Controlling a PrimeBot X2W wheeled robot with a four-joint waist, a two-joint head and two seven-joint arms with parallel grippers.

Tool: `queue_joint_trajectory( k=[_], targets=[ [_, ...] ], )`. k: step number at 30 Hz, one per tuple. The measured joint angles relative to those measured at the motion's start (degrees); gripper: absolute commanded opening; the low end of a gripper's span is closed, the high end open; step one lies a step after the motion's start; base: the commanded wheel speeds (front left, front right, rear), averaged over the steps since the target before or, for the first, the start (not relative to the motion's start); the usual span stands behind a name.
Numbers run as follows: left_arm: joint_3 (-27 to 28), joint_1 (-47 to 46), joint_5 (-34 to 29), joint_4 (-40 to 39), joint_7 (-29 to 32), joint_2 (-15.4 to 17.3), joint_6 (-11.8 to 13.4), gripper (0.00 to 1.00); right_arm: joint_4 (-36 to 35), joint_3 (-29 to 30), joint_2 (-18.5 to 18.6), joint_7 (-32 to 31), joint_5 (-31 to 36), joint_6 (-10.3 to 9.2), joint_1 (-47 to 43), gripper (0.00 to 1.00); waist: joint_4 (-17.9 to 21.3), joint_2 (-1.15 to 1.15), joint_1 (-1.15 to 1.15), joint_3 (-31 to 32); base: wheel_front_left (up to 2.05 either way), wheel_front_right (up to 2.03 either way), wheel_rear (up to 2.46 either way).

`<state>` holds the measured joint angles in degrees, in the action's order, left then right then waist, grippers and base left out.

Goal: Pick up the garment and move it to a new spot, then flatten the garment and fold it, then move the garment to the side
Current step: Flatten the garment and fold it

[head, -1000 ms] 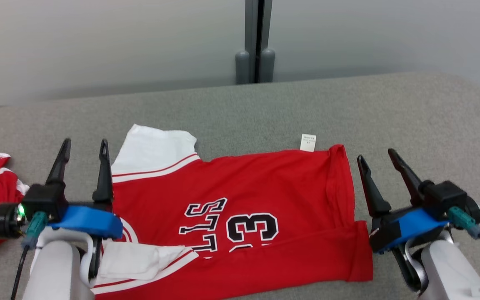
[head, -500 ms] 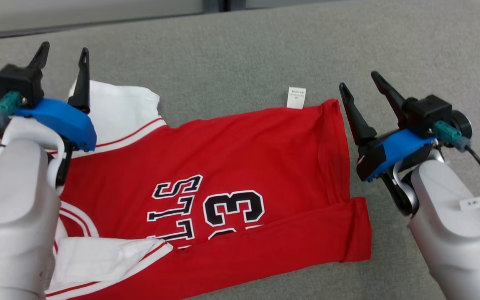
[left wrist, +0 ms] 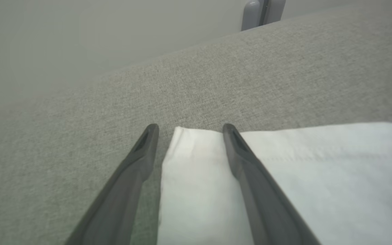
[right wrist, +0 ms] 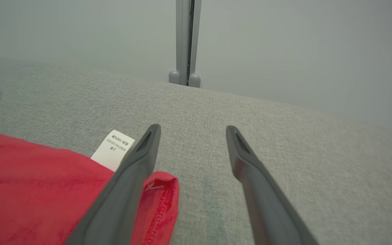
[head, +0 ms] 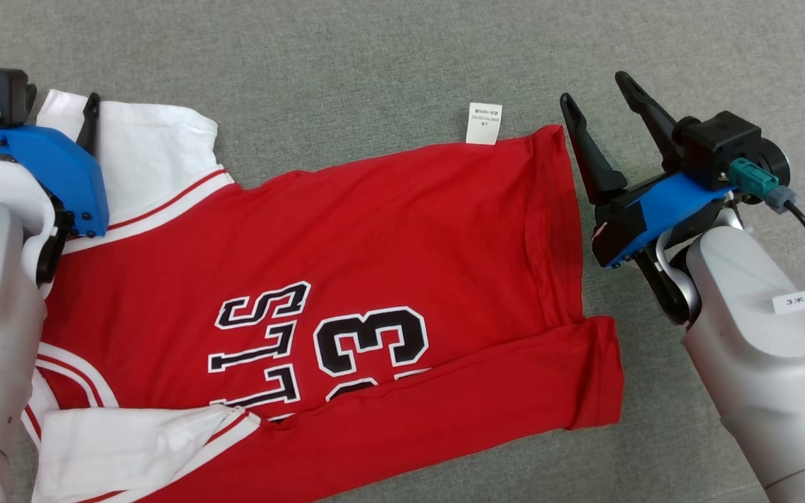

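**Garment laid out on the counter, both arms at its far edge.** The garment [head: 374,237], a red jersey with white sleeves and black-and-white lettering [head: 318,349], lies spread on the grey fabric counter [head: 374,63]. Its near edge is folded over in a red band [head: 458,412]. A white care label [head: 483,124] sticks out from the garment's far edge and serves as the reference point here.

- **Right gripper** [head: 595,87]: just to the right of the label, beside the garment's hem corner [right wrist: 162,190]. The fingers are spread wide and hold nothing. In the right wrist view one finger hangs over that red corner and the other over bare counter.
- **Left gripper** [left wrist: 190,126]: well to the left of the label, at the far white sleeve [head: 144,161]. The fingers are parted and released, straddling the sleeve's outer corner. One is over the white cloth, the other over the grey counter (whether either tip touches the fabric cannot be told).
- **Second white sleeve** [head: 137,440]: far from the label, on the near left side, folded in over the red body.
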<state>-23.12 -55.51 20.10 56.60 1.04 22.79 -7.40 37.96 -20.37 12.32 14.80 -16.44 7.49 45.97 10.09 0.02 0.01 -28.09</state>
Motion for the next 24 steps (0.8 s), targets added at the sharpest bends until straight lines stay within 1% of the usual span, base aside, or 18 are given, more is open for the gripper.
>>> queue_joint_trajectory(
  k=[7,12,14,16,17,19,22,24],
  targets=[
    [-1.81,-1.65,3.97,3.77,3.57,0.53,-0.02,1.00,0.02,-0.57,0.13,0.15,-0.32,0.00,0.75,1.00,0.19,-0.02,-0.01,-0.16,0.00,0.00,0.00],
    [-1.12,-1.99,12.81,3.88,10.07,-0.60,0.03,1.00,-0.31,-0.78,0.13,0.16,-0.38,0.00,0.86,1.00,0.27,-0.03,-0.02,0.19,0.00,0.00,0.00],
    [-1.81,-1.73,14.35,2.97,11.20,-0.16,0.03,1.00,-0.32,-0.77,0.21,0.16,-0.38,0.00,0.86,1.00,0.20,-0.03,-0.02,0.31,0.00,0.00,0.00],
    [-2.60,-1.52,14.83,2.64,11.21,0.58,0.03,0.30,-0.25,-0.85,0.25,0.16,-0.40,0.00,0.86,1.00,0.21,-0.03,-0.01,0.41,0.00,0.00,0.00],
    [-2.97,-1.35,15.38,2.50,11.24,0.69,0.03,0.00,-0.21,-0.96,0.26,0.16,-0.41,0.00,0.86,1.00,0.25,-0.02,-0.01,0.50,0.00,0.00,0.00],
    [-3.32,-0.71,16.72,2.02,10.78,0.80,0.02,0.00,-0.04,-1.04,0.30,0.16,-0.65,0.00,0.86,1.00,0.36,-0.03,-0.02,0.80,0.00,0.00,0.00],
    [-4.09,0.13,17.41,1.52,8.46,0.83,0.00,0.00,1.04,-1.38,0.59,0.19,-1.26,0.00,0.85,1.00,0.26,-0.02,-0.01,1.39,0.00,0.00,0.00],
    [-4.85,0.25,17.41,1.32,6.76,0.91,-0.01,0.00,2.01,-1.99,0.43,0.19,-3.64,0.00,0.79,1.00,0.03,-0.02,-0.01,1.78,0.00,0.00,0.00]
  ],
)
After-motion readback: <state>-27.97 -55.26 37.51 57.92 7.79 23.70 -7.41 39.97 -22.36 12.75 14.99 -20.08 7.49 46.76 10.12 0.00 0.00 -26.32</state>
